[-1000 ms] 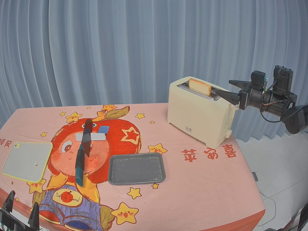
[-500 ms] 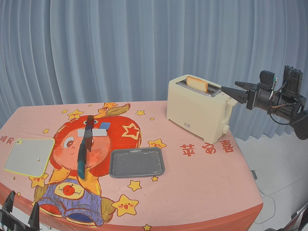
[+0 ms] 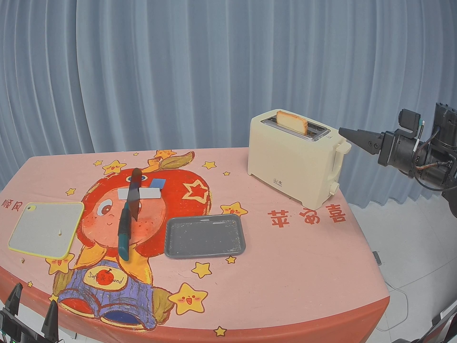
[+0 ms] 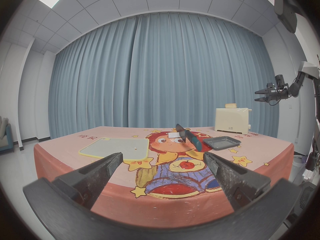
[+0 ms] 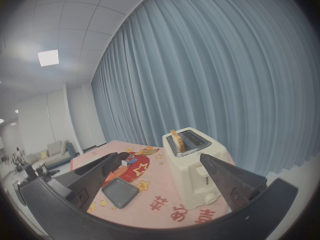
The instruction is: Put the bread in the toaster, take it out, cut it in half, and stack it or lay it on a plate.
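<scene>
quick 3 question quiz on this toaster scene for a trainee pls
1. True or false: the bread stands in a slot of the toaster.
2. What lies between the cutting board and the grey tray? A) knife B) spoon C) cup
3. Fill in: the right gripper, beside the toaster, is ___ and holds nothing.
Key: 1 true; 2 A; 3 open.
</scene>
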Robot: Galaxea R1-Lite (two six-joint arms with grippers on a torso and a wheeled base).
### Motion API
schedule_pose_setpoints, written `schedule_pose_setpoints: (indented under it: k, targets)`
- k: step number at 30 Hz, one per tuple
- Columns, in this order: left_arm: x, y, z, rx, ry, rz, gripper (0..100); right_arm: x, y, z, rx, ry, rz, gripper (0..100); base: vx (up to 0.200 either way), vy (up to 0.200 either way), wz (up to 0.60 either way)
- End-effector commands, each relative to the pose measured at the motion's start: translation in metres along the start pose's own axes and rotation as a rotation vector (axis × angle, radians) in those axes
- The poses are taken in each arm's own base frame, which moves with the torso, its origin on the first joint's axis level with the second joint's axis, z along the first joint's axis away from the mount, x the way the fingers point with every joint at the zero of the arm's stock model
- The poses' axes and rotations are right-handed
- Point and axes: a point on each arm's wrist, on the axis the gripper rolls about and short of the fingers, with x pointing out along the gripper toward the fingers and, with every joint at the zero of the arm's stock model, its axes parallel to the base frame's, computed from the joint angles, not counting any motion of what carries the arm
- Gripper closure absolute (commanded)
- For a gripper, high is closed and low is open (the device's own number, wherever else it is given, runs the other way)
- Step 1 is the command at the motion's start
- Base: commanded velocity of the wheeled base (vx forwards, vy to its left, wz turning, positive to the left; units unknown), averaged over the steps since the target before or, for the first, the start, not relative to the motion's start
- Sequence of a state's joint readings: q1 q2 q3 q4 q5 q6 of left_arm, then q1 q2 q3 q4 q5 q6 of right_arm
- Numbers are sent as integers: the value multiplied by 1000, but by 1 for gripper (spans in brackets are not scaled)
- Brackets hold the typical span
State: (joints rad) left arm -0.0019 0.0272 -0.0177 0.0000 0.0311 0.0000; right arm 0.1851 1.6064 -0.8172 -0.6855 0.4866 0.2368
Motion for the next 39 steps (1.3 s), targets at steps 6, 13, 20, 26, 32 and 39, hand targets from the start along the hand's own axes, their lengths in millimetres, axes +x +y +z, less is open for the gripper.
schedule_pose_setpoints:
  k: [6, 13, 20, 26, 32, 39]
  targets:
    - [1, 0, -5, -3, 18, -3, 0, -21, 7, -14, 87, 25, -18, 0, 0, 0, 0]
    - [1, 0, -5, -4, 18, -3, 0, -23, -1, -19, 104, 37, -74, 0, 0, 0, 0]
    - [1, 0, -5, -4, 18, -3, 0, -26, -4, -33, 127, 77, -91, 0, 0, 0, 0]
    - [1, 0, -5, -4, 17, -3, 0, -27, -5, -42, 143, 109, -97, 0, 0, 0, 0]
    - [1, 0, -5, -4, 17, -3, 0, -25, -7, -54, 161, 150, -106, 100, 0, 0, 0]
    - [1, 0, -5, -4, 17, -3, 0, -29, -11, -67, 184, 196, -126, 100, 0, 0, 0]
